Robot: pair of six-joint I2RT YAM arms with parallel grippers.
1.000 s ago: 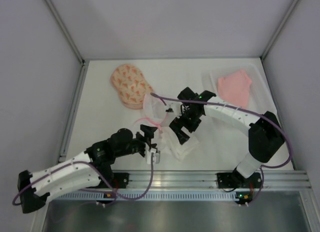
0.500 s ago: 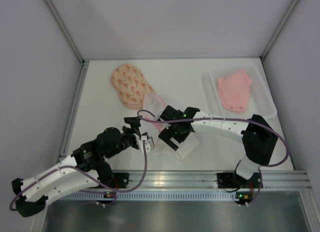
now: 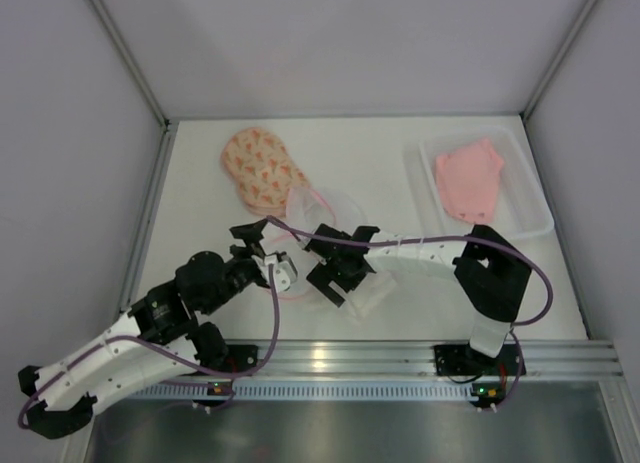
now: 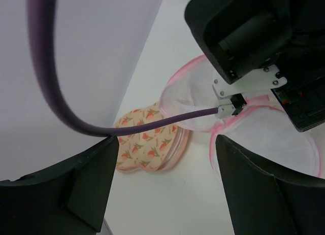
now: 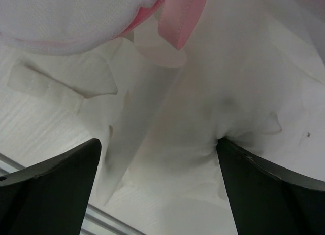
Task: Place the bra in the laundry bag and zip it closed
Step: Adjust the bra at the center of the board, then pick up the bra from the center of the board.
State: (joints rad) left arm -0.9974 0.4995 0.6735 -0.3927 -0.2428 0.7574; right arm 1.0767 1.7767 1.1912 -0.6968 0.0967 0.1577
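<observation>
The bra, peach with a red-orange print, lies folded at the far left of the table; the left wrist view shows it (image 4: 148, 144) ahead of my fingers. A plain salmon pink cloth rests in the clear tray (image 3: 537, 215) at the far right. My left gripper (image 3: 262, 249) (image 4: 165, 194) is open over bare table, nothing between its fingers. My right gripper (image 3: 335, 281) (image 5: 160, 189) is open, low over a crumpled white sheet (image 5: 177, 118), its right finger touching it.
A white mesh pouch with a pink rim (image 3: 322, 205) (image 4: 195, 100) (image 5: 76, 17) lies open between the two grippers, partly under the right arm. The right wrist and its purple cable (image 4: 152, 124) hang close ahead of the left gripper. Aluminium rail (image 3: 400, 361) at the near edge.
My left gripper has moved left and away from the near edge. My right gripper has swung left and nearer, down over the white sheet. Both jaws have opened a little wider.
</observation>
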